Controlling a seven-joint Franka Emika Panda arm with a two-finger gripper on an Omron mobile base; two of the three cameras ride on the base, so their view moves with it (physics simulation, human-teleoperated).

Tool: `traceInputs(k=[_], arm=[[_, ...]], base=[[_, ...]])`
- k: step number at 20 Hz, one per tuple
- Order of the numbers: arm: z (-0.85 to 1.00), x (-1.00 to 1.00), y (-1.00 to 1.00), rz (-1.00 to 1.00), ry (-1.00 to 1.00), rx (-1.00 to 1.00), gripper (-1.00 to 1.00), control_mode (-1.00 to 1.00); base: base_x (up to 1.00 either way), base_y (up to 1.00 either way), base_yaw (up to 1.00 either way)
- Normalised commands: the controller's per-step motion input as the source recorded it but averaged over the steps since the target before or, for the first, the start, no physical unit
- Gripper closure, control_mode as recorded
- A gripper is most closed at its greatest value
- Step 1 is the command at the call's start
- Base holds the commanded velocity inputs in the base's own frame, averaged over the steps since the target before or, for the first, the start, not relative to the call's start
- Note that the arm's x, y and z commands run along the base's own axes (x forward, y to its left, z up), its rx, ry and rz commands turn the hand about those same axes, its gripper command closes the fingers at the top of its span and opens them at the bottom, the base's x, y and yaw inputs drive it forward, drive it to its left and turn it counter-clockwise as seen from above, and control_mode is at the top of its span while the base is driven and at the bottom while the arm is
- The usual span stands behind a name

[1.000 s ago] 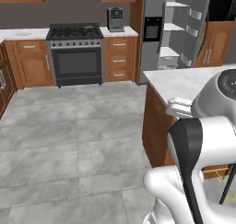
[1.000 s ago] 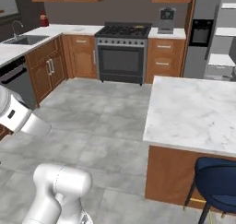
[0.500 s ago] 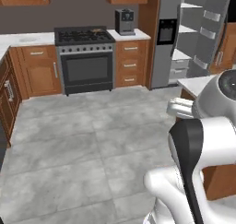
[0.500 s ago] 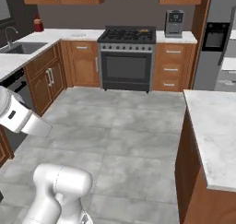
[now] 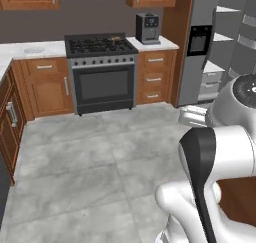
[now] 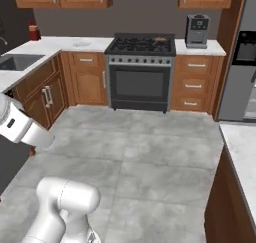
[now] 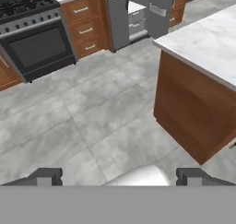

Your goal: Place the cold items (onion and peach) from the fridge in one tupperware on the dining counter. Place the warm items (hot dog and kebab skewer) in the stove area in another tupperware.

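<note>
We are looking at a home kitchen: a black gas stove (image 6: 140, 62) is sitting between wooden cabinets (image 6: 194, 82), a coffee machine (image 6: 196, 30) is standing on the white counter (image 6: 65, 43), a sink (image 6: 17, 62) is showing at left, and what is probably an open fridge (image 5: 227, 47) is standing beside a marble-topped island (image 7: 207, 43).

Black stove (image 6: 141, 67) between wooden cabinets (image 6: 89, 77), coffee machine (image 6: 197, 30) right
</note>
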Motion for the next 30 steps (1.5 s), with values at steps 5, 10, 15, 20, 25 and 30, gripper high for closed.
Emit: traceInputs(k=[5, 10, 15, 20, 25, 30], arm=[[0.00, 0.00, 0.00, 0.00, 0.00, 0.00, -1.00, 1.00], [0.00, 0.00, 0.00, 0.00, 0.00, 0.00, -1.00, 1.00], [0.00, 0.00, 0.00, 0.00, 0.00, 0.00, -1.00, 1.00], [0.00, 0.00, 0.00, 0.00, 0.00, 0.00, -1.00, 1.00], [0.00, 0.00, 0.00, 0.00, 0.00, 0.00, -1.00, 1.00], [0.00, 0.00, 0.00, 0.00, 0.00, 0.00, -1.00, 1.00]], base=[[1.00, 0.00, 0.00], [1.00, -0.03, 0.00], [1.00, -0.15, 0.02], [1.00, -0.24, 0.07], [1.00, -0.26, 0.06], [1.00, -0.34, 0.06]])
